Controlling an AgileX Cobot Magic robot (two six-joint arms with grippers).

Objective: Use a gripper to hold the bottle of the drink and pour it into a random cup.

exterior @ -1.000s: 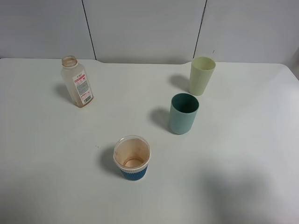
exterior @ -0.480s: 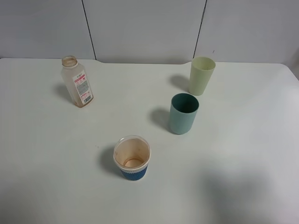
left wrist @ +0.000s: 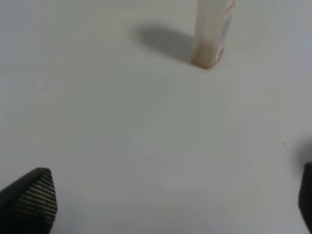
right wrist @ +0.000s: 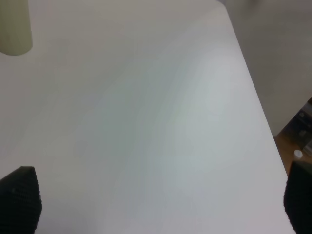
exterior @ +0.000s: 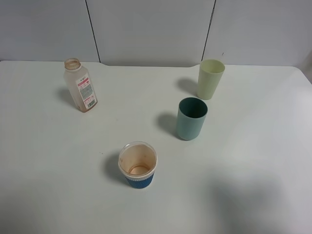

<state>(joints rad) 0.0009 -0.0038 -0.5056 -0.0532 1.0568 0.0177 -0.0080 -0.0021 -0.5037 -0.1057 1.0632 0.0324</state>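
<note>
The clear bottle (exterior: 81, 90) with a red-and-white label stands open-necked at the far left of the white table (exterior: 58, 161). Only a thin brownish trace of drink (left wrist: 204, 57) shows at its base. The teal cup (exterior: 191, 118) stands upright right of the middle. Neither gripper shows in the exterior high view. In the left wrist view my left gripper (left wrist: 170, 200) is open and empty, its dark fingertips (left wrist: 31, 197) wide apart, well short of the bottle's base (left wrist: 210, 36). My right gripper (right wrist: 161, 197) is open and empty over bare table.
A pale yellow-green tumbler (exterior: 210, 79) stands behind the teal cup; it also shows in the right wrist view (right wrist: 14, 29). A blue ribbed paper cup (exterior: 138, 165) with a stained inside stands at the front middle. The table's right edge (right wrist: 253, 92) runs close to the right gripper.
</note>
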